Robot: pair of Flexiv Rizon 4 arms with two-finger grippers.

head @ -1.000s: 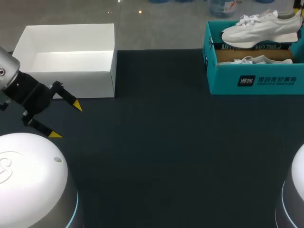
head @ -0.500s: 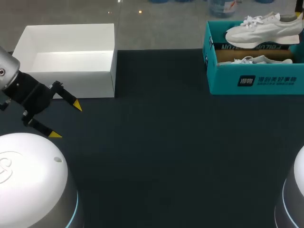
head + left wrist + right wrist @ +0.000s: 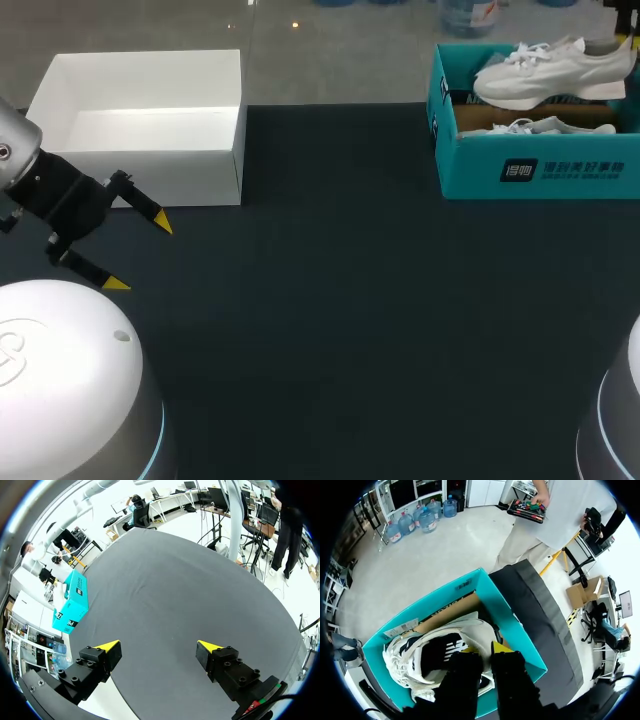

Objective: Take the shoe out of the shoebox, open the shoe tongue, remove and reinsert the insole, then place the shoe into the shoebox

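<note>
The right gripper pinches the heel collar of the white shoe beneath it, just above the teal shoebox, likely to lower it inside, while the left gripper hangs spread, well apart.

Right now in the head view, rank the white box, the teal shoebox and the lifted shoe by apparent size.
1. white box and teal shoebox: about alike, shoebox cut off by the view's edge.
2. lifted shoe: smallest.

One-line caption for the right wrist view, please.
Right gripper shut on the heel of a white lace-up sneaker, above the open teal cardboard shoebox.
</note>
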